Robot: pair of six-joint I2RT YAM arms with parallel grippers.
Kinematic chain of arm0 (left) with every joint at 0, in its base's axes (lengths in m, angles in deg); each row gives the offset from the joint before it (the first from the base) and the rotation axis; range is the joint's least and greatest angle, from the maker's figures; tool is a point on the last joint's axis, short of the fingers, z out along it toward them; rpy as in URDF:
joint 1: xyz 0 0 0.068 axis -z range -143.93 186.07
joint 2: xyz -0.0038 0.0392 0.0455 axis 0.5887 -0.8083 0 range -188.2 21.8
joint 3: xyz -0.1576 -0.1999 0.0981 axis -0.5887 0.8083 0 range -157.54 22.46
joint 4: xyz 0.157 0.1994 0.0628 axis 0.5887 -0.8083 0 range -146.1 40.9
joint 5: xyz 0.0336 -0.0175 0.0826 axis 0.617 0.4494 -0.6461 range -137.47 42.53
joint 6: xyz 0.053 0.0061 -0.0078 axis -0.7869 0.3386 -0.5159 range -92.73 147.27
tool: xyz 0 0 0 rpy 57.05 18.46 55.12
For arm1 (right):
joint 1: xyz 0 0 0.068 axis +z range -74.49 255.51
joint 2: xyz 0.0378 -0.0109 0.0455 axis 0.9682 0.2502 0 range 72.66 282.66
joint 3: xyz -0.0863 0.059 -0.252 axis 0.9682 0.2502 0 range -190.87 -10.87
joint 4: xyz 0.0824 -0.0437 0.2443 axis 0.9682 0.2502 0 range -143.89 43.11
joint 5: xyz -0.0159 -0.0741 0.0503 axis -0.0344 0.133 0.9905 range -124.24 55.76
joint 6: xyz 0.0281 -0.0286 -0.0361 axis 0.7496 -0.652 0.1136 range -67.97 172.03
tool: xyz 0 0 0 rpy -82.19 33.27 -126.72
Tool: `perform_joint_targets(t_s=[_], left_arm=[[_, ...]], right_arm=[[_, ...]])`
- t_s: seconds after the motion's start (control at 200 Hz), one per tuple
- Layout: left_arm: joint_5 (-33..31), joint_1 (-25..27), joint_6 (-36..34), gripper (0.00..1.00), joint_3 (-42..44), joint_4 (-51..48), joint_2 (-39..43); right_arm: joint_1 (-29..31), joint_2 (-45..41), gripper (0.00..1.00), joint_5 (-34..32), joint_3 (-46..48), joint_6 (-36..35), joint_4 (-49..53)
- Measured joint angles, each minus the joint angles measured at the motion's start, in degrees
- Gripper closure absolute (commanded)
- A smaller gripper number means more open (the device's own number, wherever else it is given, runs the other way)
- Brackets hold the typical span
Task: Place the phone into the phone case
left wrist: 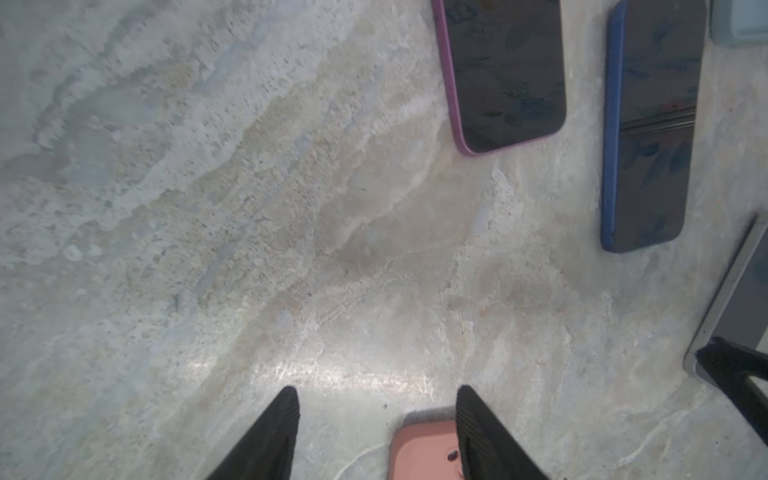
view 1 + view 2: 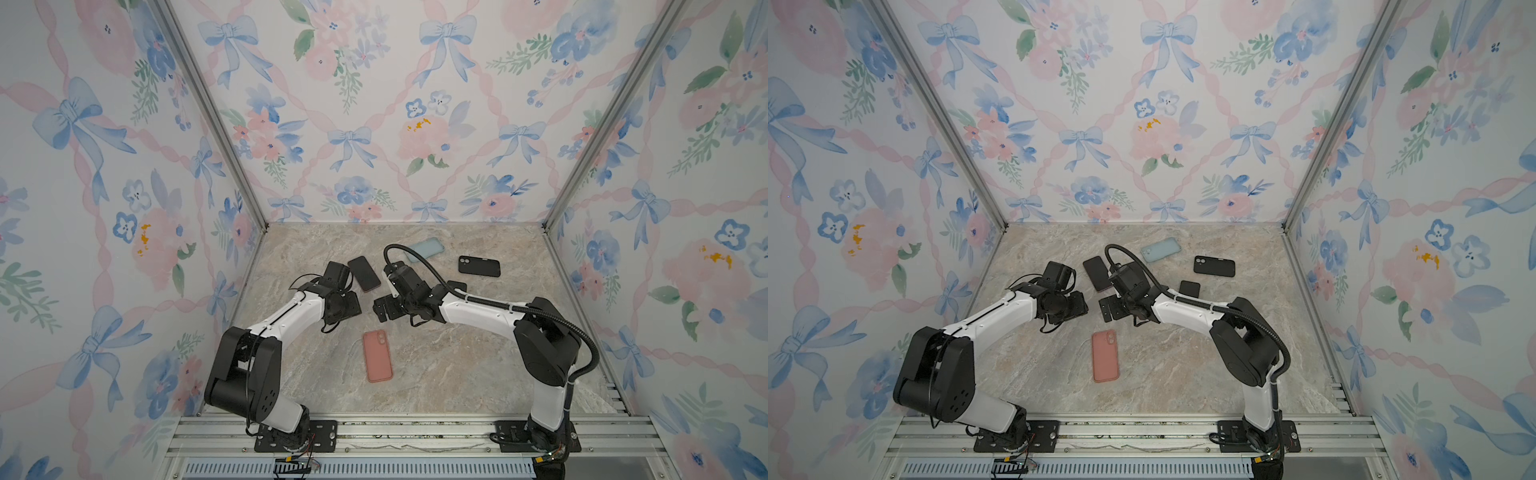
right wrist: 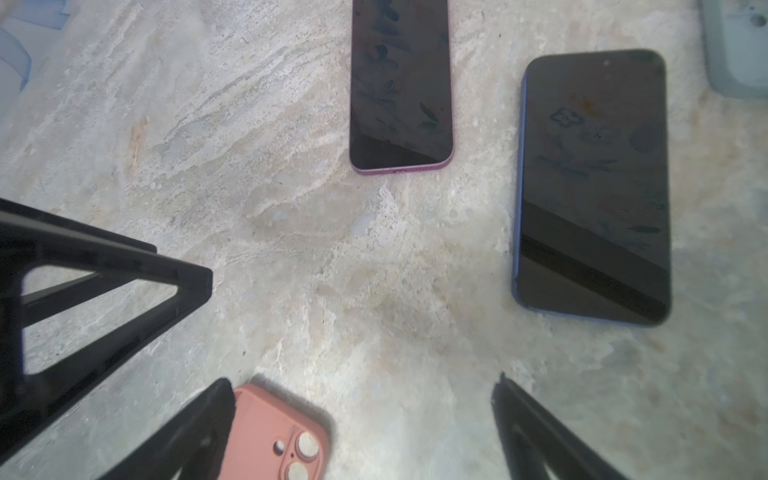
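**Pink case** (image 2: 377,355): lower centre in a top view. Table shows through its cutout, so we judge it still empty.
**Left gripper** (image 1: 377,390), **right gripper** (image 3: 361,378): both spread, empty.
**Next:** we judge the purple phone (image 2: 364,273), mid-frame, needs an edge grasp off the table (image 2: 457,365).

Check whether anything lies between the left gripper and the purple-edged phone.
Nothing visible does. In the left wrist view only the table shows between the left gripper and the purple-edged phone. The blue-edged phone lies beside it, apart.
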Motion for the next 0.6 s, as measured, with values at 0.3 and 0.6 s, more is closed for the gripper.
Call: perform_joint_targets(t_s=[0.3,0.6], left_arm=[[3.85,-5.73,-3.54,0.27,-7.78,0.02,-8.50],[5.81,-9.62,-4.42,0.17,-9.40,-0.02,-9.20]], right_arm=[[-1.70,13.49,0.01,-1.99,-18.99,-4.76,7.93],[-3.19,22.77,0.01,-2.21,-32.46,-6.91,15.32]])
